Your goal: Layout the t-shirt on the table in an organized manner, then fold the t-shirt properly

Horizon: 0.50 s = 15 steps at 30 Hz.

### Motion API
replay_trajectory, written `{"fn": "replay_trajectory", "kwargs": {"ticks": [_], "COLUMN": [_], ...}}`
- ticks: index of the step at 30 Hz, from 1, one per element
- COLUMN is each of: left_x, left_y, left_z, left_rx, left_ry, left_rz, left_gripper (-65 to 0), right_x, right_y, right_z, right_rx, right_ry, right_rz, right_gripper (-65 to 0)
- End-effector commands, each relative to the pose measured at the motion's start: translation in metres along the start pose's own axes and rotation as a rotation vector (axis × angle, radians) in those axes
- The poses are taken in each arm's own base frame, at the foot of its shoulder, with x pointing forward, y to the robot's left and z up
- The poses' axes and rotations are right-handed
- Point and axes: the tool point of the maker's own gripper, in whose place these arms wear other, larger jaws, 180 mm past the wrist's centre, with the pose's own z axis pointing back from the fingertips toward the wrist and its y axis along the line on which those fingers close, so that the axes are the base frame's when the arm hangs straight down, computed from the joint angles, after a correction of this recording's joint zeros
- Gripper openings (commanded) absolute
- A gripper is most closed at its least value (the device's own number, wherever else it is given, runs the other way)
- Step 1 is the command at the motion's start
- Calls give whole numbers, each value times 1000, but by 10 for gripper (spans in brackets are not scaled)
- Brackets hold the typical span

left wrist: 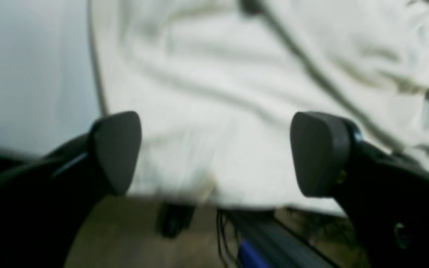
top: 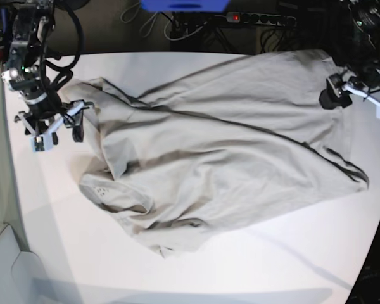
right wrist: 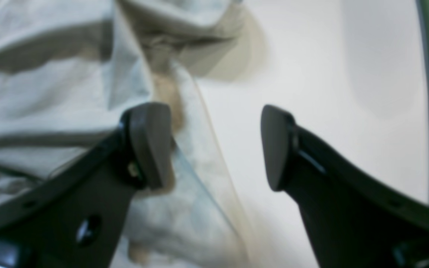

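Sprawling rumpled across the table (top: 253,266), the t-shirt (top: 221,152) lies creased.

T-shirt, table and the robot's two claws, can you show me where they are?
t-shirt (top: 240,152), base view, on the middle of its body.
table (top: 291,266), base view, on a bare near part.
left gripper (left wrist: 214,152), left wrist view, between its fingertips.
right gripper (right wrist: 216,145), right wrist view, between its fingertips.

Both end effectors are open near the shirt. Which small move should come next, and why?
Probably close the left end effector on the shirt edge lying between its fingers. The right end effector already straddles the opposite edge, open. The shirt is still rumpled on the table, so gripping both edges would let the arms spread it.
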Motion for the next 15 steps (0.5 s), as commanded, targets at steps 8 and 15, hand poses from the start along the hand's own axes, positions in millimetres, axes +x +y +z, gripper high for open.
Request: {"fn": "replay_trajectory", "kwargs": {"ticks": [8, 15], "left_x": [-16, -23], "left_y": [13, 38], "left_z": [23, 25], "left_rx": [54, 173], "left_ry": [-10, -23], "left_rz": [-39, -55], "left_gripper": [-26, -26], "right_x": [-8, -12], "right_y": [12, 12], "right_z": [15, 16], "right_rx": [14, 15], "right_ry": [-9, 2], "right_rz": [-20, -21], "right_gripper": [-265, -265]}}
